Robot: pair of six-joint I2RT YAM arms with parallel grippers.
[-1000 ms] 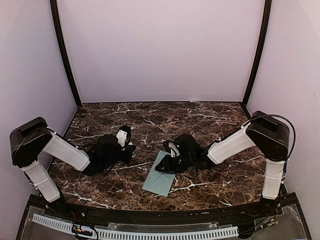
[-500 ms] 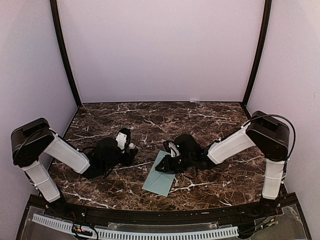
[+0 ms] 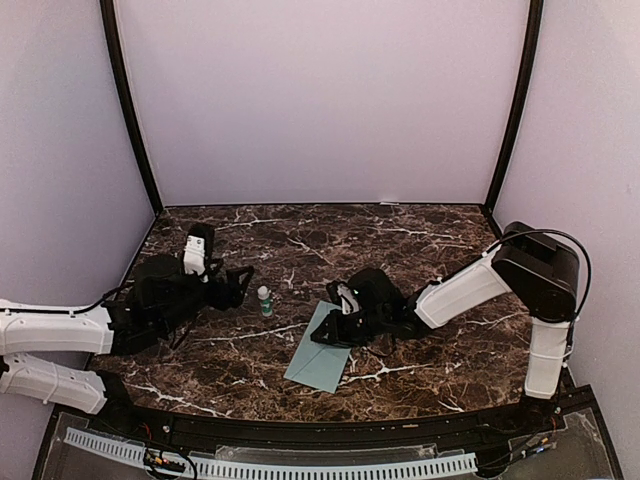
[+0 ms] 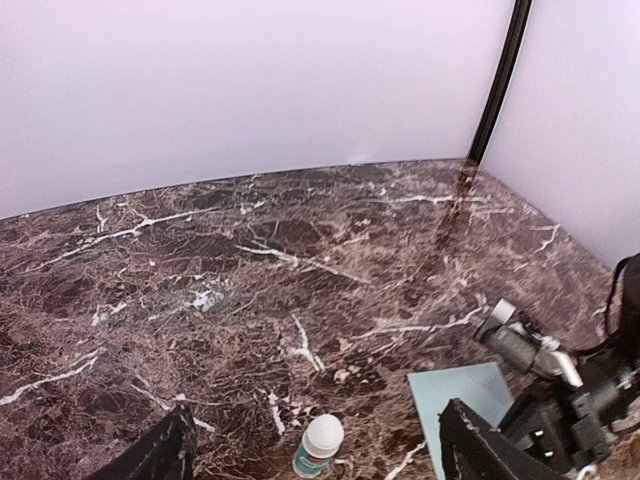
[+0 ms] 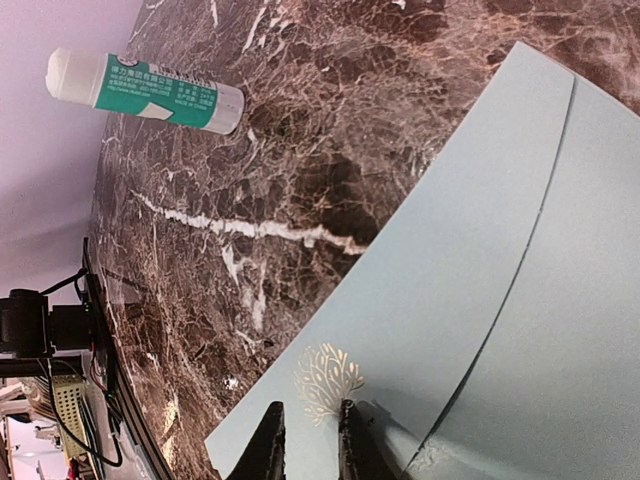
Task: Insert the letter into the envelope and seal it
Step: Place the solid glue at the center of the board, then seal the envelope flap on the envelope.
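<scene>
Two grippers flank the envelope [image 3: 320, 358], which lies flat with its long axis running from near to far and leaning slightly right; the letter is nowhere in view, so perhaps already inside. The right gripper [image 5: 308, 405], the nearer one, has its fingers [image 5: 268, 442] almost closed with the tips down on the envelope's far end, though whether they nip any paper I cannot tell. Left of that far end a glue stick [image 3: 264, 301] stands upright and apart, the left gripper [image 3: 244, 286] wide open and empty just beyond it, with open marble table [image 3: 400, 235] farther back for either arm to swing.
</scene>
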